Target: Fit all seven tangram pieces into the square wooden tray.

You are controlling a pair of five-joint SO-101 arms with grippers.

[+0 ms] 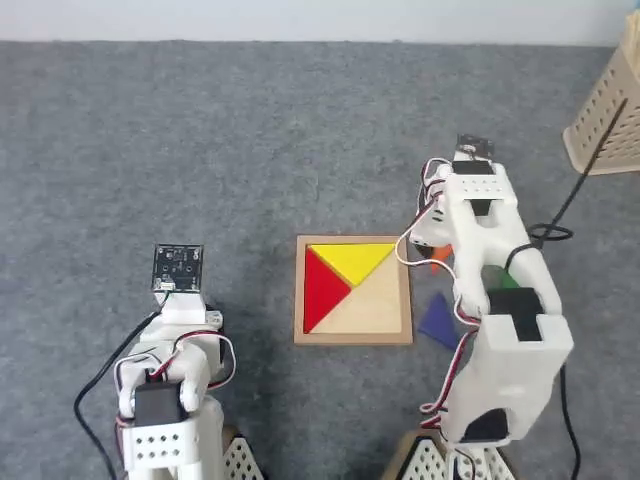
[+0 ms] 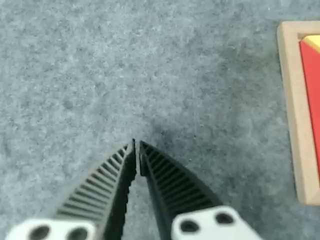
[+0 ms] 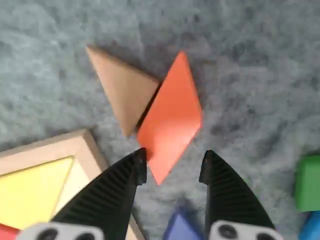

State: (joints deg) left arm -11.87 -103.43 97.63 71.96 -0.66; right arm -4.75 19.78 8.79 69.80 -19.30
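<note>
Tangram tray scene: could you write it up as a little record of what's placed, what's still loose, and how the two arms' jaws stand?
Tray: square wooden tray, on grey carpet between the arms
Placed in tray: yellow triangle, red triangle
Loose beside tray: orange parallelogram, plain wooden triangle touching it, blue triangle, green piece partly seen
Right jaws: open, one tip of the orange parallelogram between them
Left jaws: shut, over bare carpet
</note>
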